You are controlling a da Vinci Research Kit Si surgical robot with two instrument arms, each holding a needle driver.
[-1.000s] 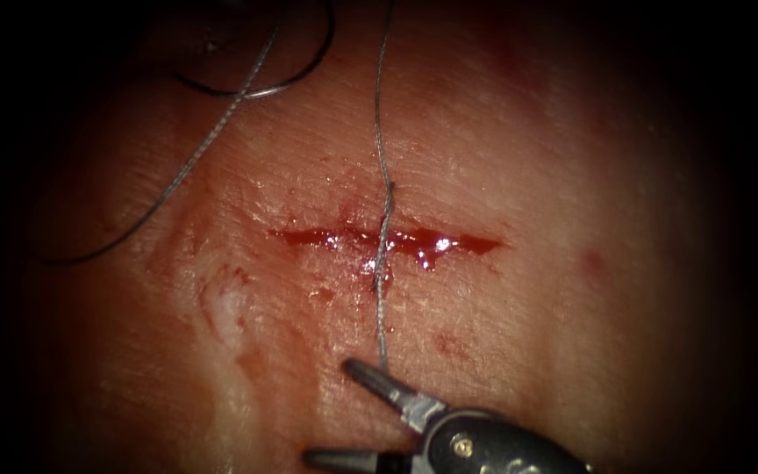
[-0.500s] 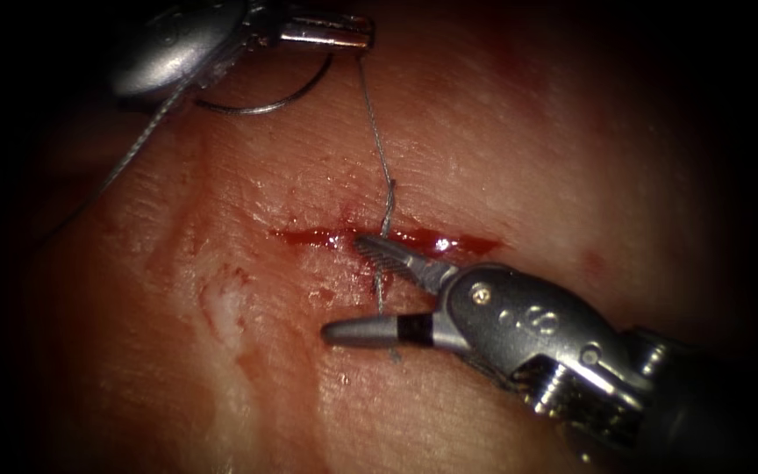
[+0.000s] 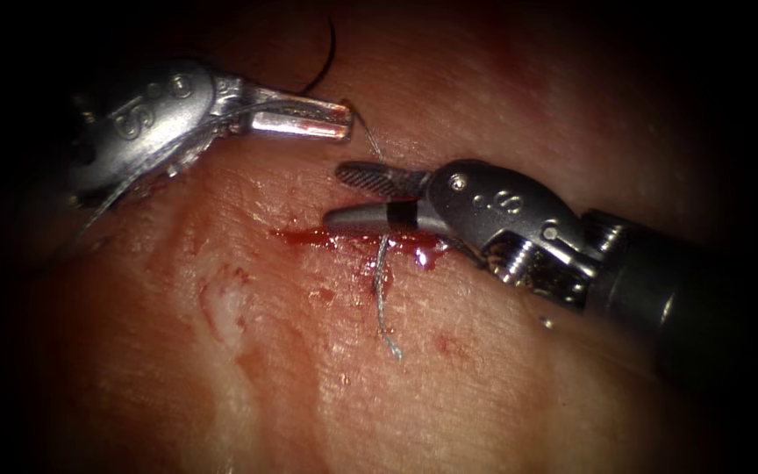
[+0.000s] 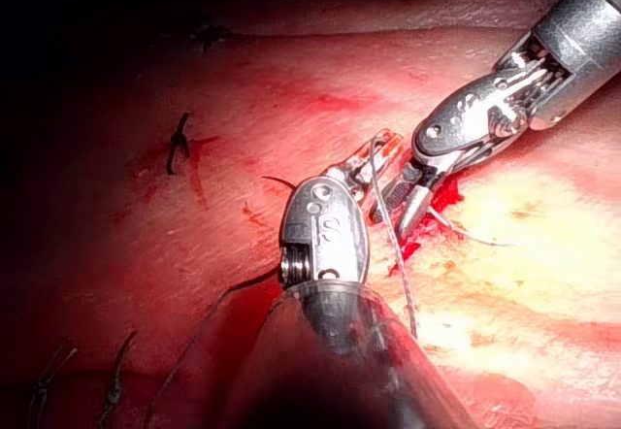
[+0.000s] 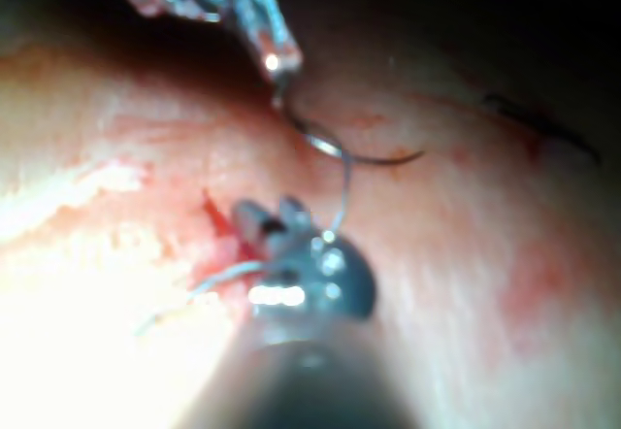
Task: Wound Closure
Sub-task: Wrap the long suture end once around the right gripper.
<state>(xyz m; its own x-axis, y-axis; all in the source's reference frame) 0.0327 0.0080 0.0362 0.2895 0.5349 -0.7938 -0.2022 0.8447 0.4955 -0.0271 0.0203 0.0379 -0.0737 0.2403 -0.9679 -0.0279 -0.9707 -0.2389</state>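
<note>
Red fluid [image 3: 370,237] fills the cut [image 3: 309,236], my landmark on the tissue [image 3: 247,369]. Up and left of the cut I see my left tool [image 3: 344,117], its jaws pressed together on the thread [image 3: 382,290] at their tips. The needle [image 3: 325,61] lies on the tissue above the cut, out of the tissue as far as I can tell, held by neither tool. Over the cut's middle I see my right tool [image 3: 339,195], its 2 jaws spread around the thread and holding nothing. Below the cut, the thread's free end rests on the tissue.
</note>
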